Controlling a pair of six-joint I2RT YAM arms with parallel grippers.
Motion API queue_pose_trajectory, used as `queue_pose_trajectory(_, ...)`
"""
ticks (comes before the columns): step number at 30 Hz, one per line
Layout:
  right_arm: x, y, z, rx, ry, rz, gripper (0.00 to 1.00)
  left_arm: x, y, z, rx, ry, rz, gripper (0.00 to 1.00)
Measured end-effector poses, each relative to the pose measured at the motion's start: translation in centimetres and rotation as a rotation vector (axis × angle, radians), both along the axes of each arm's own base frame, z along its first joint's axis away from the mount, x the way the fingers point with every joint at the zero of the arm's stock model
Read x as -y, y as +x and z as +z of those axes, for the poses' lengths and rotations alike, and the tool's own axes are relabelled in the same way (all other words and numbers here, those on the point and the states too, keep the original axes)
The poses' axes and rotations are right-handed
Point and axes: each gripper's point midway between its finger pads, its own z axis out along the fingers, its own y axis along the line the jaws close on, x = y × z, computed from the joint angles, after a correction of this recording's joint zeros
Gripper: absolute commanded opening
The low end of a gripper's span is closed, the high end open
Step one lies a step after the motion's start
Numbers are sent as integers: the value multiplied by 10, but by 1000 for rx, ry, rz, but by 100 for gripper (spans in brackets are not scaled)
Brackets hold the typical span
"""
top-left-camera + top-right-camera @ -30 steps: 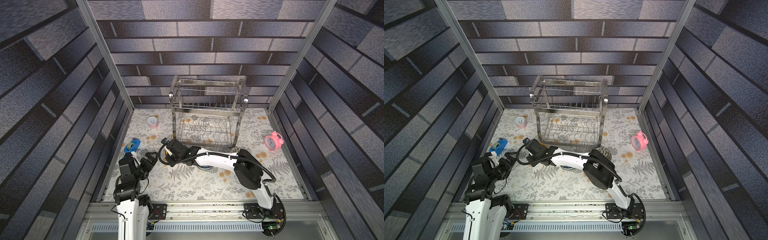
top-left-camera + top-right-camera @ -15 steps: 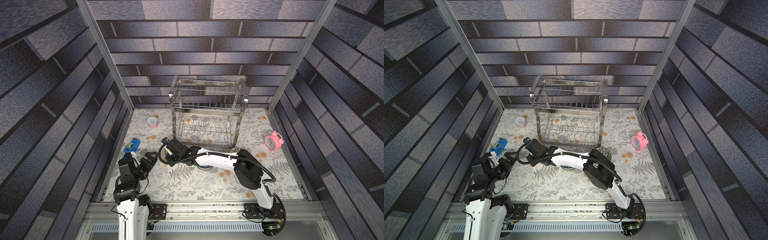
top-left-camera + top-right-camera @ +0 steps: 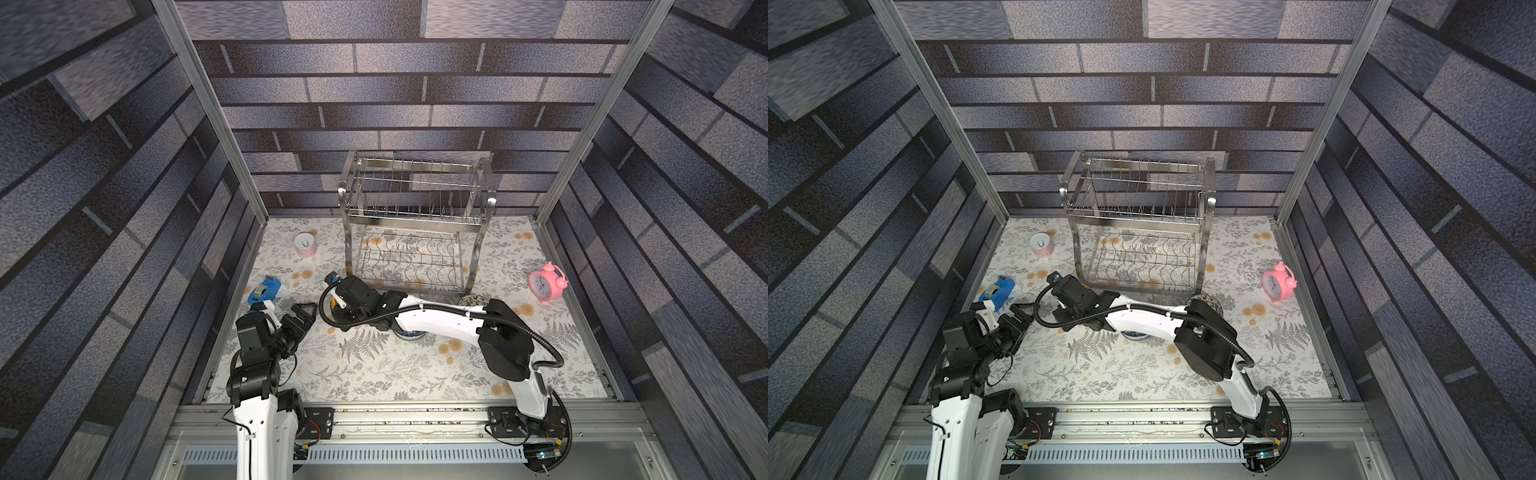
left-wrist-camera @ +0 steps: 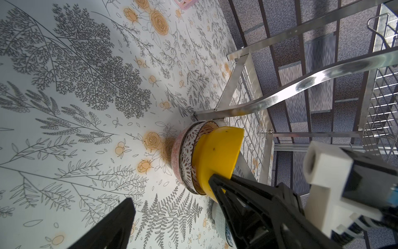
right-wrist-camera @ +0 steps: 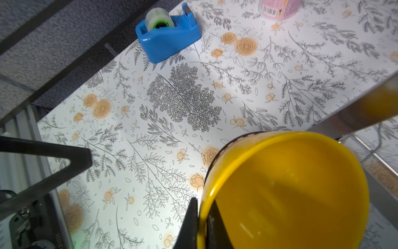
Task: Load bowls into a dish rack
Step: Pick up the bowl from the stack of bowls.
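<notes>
Floral tabletop (image 3: 374,374), dish rack (image 3: 415,232) stood at mid far edge, pink-and-white can (image 3: 305,245) set near far left corner, blue tape dispenser (image 3: 264,289) by left edge, pink alarm clock (image 3: 545,282) by right edge, pink-patterned bowl (image 4: 175,155) at rack's near left foot, blue-and-white bowl (image 3: 409,334) placed mid-table.

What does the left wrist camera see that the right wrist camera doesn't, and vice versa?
Only the left wrist view shows the pink patterned bowl at the stack's bottom and the wire shelves of the dish rack. Only the right wrist view shows the tape dispenser and the inside of the yellow bowl, its rim pinched by the right gripper. Both show the yellow bowl, flowered table and pink can.
</notes>
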Motion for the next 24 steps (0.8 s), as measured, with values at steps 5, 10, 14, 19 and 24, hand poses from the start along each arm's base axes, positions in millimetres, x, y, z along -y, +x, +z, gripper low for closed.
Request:
queue_pose_trajectory(5,5,-6,46,19,73,13,0,6,6,12,16,5,-62,100)
queue_pose_trajectory(10,13,-13,69,15,114,21,0,20,15,33,59,19,-158,100)
queue_pose_trajectory(14,25,-19,69,-28,119,16,0,37,21,49,94,33,-246,100)
queue_pose_trajectory(19,46,-23,61,-146,156,-4,0,61,24,66,130,70,-360,100)
queue_pose_trajectory(24,74,-5,59,-261,237,-77,0,82,25,75,160,97,-452,100)
